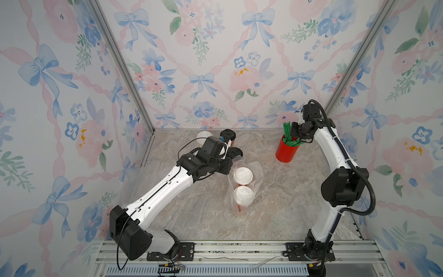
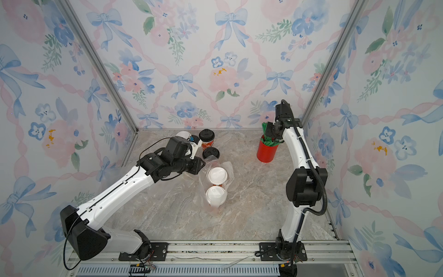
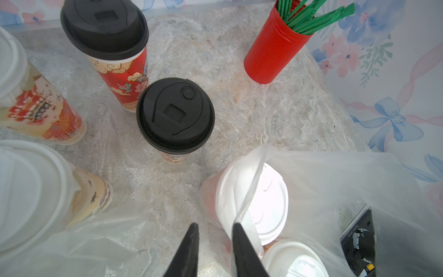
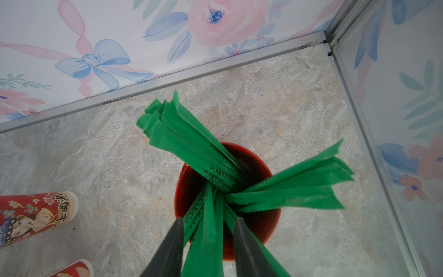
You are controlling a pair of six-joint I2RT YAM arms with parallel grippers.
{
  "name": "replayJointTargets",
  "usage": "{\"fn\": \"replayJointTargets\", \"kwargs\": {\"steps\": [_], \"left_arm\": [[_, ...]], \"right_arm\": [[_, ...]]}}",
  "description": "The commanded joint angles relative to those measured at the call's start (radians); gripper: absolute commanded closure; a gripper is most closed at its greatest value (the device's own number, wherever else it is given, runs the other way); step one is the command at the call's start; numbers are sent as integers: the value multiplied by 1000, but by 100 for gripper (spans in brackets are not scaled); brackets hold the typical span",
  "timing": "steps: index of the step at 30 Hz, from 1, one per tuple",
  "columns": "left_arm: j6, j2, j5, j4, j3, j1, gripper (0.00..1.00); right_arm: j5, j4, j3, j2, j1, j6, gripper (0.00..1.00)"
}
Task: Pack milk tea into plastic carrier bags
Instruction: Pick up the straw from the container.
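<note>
Bag (image 1: 258, 170) holds two cups (image 1: 243, 175); left jaws narrowly apart; right jaws straddle straws (image 4: 287, 191).

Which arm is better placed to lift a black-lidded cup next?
Probably left: the left end effector hangs close by the black-lidded cup; the right end effector is over the red straw cup.

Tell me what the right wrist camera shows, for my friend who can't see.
The right gripper hangs over a red cup on a marble table, its dark fingers either side of a few of its green wrapped straws. Two red-printed paper cups show at the edge, by flowery walls.
</note>
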Motion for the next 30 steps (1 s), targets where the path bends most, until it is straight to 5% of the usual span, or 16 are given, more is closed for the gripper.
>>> {"fn": "replayJointTargets", "kwargs": {"steps": [1, 12, 30], "left_arm": [[-3, 3, 5, -5, 22, 6, 74], [-6, -18, -3, -2, 11, 7, 71], [16, 4, 5, -2, 46, 7, 63]], "right_arm": [[21, -5, 53, 30, -2, -26, 69], [100, -65, 121, 3, 24, -69, 93], [157, -272, 226, -261, 116, -33, 95]]}}
